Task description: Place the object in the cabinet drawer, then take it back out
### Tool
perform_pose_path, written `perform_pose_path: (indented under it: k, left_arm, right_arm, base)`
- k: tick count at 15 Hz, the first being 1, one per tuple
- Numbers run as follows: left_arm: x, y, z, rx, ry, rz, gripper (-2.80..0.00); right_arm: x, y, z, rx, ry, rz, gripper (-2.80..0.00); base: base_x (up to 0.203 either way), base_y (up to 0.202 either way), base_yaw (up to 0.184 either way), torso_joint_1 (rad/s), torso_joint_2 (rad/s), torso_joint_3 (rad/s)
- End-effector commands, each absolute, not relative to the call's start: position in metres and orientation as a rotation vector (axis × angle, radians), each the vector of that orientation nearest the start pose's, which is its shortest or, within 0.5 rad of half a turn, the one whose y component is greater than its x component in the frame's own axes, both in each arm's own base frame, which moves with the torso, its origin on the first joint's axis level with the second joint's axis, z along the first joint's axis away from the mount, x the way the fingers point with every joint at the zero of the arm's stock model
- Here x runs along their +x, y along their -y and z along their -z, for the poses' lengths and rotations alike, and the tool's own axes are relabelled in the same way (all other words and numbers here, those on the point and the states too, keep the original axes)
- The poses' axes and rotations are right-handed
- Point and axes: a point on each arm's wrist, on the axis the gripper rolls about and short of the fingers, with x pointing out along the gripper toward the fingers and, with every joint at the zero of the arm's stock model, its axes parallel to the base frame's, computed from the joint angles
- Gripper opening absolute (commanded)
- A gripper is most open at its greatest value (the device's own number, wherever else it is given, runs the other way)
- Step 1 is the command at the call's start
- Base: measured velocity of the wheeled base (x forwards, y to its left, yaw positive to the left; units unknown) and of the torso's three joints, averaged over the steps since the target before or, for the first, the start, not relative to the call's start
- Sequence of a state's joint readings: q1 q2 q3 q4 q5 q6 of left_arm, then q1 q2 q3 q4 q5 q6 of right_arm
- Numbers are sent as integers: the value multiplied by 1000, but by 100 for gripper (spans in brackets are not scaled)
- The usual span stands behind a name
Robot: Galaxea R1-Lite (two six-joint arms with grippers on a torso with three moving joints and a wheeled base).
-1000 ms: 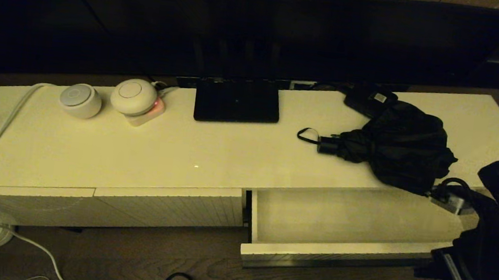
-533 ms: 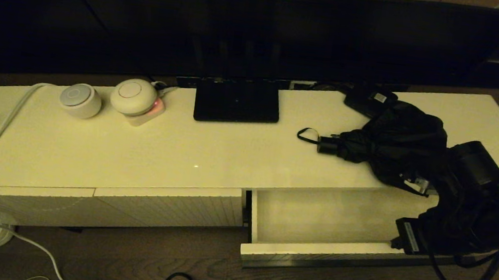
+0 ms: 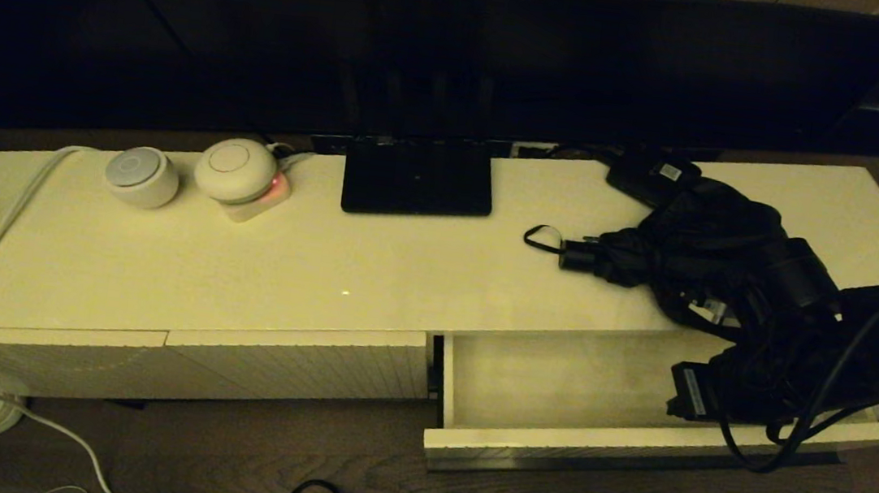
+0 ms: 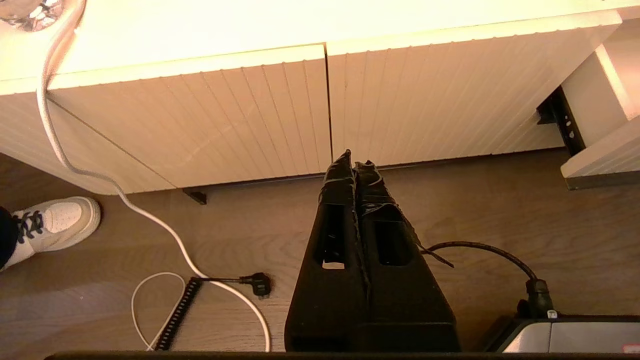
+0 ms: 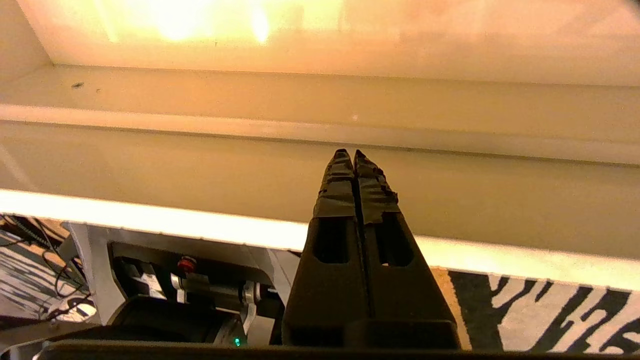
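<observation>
From the head camera I see the umbrella (image 3: 692, 253) lying on the cabinet top (image 3: 307, 265), right of centre in the frame, its short handle and wrist loop pointing toward the middle and its bunched canopy toward the right edge. Directly below it the cabinet drawer (image 3: 581, 449) stands pulled out, pale floor showing. My right arm comes in from the right edge over the drawer's right end, its dark body overlapping the canopy's right side; I cannot tell whether it touches the fabric. The right gripper (image 5: 354, 156) has its fingers pressed together with nothing between them (the wrist camera shows only the drawer's pale inside beyond the tips). The left gripper (image 4: 354, 159) is likewise pinched closed on nothing, hanging low before the ribbed front panels (image 4: 210, 115) at the frame's lower left, above the wooden floor (image 4: 500, 210).
</observation>
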State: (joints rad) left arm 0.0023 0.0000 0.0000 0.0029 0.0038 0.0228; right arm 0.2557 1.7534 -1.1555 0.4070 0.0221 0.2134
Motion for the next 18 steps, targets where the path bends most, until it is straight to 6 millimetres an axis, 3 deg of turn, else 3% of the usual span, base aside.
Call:
perform_pose_path:
  k: [1, 8, 18]
  left_arm:
    - [-23, 0, -74, 23, -6, -8, -280]
    - [-23, 0, -74, 23, -6, -8, -280]
    - [-23, 0, -74, 23, -6, -8, -280]
  right_arm:
    - [288, -76, -170, 75, -1033, -144, -280]
    - [280, -73, -145, 37, -1142, -94, -280]
    - [238, -75, -126, -8, -1377, -77, -280]
  base:
    - [0, 0, 0, 0, 0, 0]
    - [0, 0, 0, 0, 0, 0]
    - [0, 0, 0, 0, 0, 0]
